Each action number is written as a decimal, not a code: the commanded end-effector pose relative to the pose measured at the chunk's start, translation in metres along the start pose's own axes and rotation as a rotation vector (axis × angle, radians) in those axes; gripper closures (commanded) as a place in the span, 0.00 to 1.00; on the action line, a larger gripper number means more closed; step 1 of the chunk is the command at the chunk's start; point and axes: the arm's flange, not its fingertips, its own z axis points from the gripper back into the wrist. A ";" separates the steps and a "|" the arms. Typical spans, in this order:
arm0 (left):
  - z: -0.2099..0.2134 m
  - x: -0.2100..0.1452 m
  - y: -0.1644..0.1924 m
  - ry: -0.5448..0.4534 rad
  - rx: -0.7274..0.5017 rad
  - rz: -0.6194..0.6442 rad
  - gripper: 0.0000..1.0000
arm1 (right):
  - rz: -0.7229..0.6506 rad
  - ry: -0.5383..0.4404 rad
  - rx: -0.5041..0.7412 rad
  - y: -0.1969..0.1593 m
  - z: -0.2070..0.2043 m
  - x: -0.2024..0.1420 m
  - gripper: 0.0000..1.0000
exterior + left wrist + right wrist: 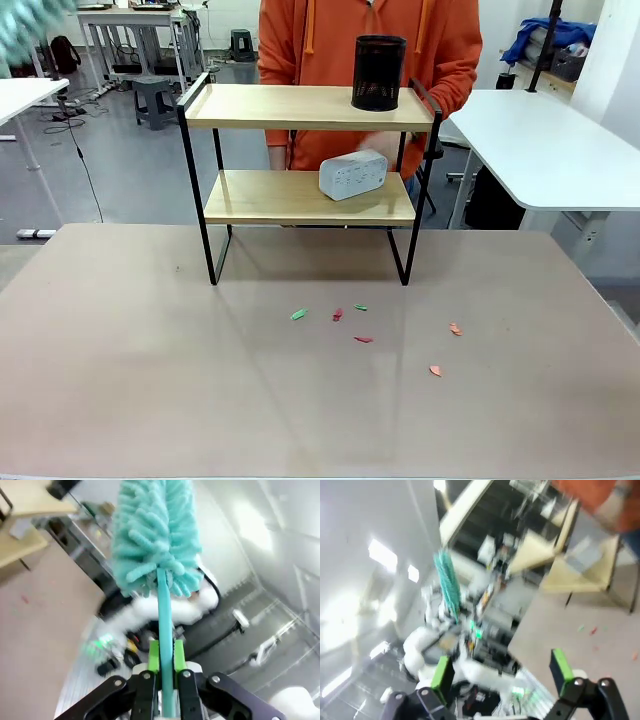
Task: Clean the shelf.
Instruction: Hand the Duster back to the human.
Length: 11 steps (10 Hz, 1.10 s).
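Note:
The shelf [300,106] stands at the table's far middle, with two light wooden boards in a thin black frame. A black mesh cup [379,72] sits on its top board at the right. On the lower board lies a grey-white box [353,174], with the person's hand [381,146] just behind it. My left gripper [166,652] is shut on the thin handle of a teal fluffy duster [152,535], held upright away from the shelf [20,525]. The duster [25,25] shows as a blur at the top left corner. My right gripper [501,670] is open and holds nothing.
Several small paper scraps, green [298,314], red [362,339] and orange [455,328], lie on the brown table [150,380] in front of the shelf. A person in an orange hoodie [340,40] stands behind it. A white table [550,150] stands at the right.

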 end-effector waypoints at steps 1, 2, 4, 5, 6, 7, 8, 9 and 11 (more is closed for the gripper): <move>-0.030 0.012 0.038 0.513 -0.052 0.084 0.88 | 0.059 0.215 0.015 0.002 -0.060 -0.036 0.00; -0.048 0.013 0.050 0.628 -0.044 0.121 0.88 | 0.073 0.307 -0.037 0.001 -0.078 -0.062 0.00; -0.066 0.004 0.063 0.818 0.002 0.125 0.88 | 0.056 0.291 -0.216 -0.009 -0.054 -0.086 0.00; -0.087 0.003 0.060 0.491 -0.051 0.178 0.88 | 0.019 0.314 -0.058 -0.002 -0.085 -0.048 0.00; -0.087 0.003 0.060 0.491 -0.051 0.178 0.88 | 0.019 0.314 -0.058 -0.002 -0.085 -0.048 0.00; -0.105 0.001 0.077 0.678 -0.025 0.206 0.88 | 0.029 0.341 -0.130 -0.002 -0.074 -0.053 0.00; -0.124 0.007 0.083 0.740 -0.190 0.189 0.88 | 0.078 0.353 -0.101 -0.008 -0.092 -0.044 0.00; -0.146 0.013 0.089 0.817 -0.192 0.197 0.88 | 0.118 0.387 -0.047 -0.014 -0.124 -0.037 0.00; -0.181 0.017 0.100 0.910 -0.203 0.220 0.88 | 0.041 0.463 0.046 -0.033 -0.192 -0.038 0.00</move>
